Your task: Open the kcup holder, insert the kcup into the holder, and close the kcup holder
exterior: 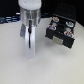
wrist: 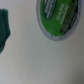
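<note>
kcup point(wrist: 56, 19) lid green, writing blurred — unreadable; jaws' state cannot be told.

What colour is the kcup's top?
Green with a white rim, on the kcup; clearest in the wrist view.

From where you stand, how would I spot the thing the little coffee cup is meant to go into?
Start at the round white table, then look past the robot's white arm toward the exterior view's right. There sits the kcup holder, a black boxy unit near the table's far edge. Its dark body and the pale rectangular marks on its front set it apart; nothing else on the table looks like it.
</note>
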Tool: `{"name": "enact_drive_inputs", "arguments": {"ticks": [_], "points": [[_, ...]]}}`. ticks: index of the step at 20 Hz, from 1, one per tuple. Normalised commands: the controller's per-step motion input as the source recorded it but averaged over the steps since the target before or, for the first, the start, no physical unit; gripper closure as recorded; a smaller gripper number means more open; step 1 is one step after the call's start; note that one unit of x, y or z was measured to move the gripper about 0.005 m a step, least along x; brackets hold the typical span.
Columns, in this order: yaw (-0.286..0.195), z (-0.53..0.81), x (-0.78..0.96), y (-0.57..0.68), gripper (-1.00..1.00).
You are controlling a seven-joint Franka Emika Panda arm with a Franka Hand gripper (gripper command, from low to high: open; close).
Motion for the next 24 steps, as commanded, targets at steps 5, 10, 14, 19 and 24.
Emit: {"name": "enact_drive_inputs", "arguments": {"ticks": [5,10,14,19,24], "points": [[-0.13,-0.2,0.0,0.0,-1.0],[-0.013,-0.01,-0.25,0.12,-1.0],[-0.062,0.0,-0.49,0.15,-1.0],[-0.046,0.0,-0.31,0.06,-1.0],[-0.183,-0.22,-0.02,-0.11,-1.0]]}}
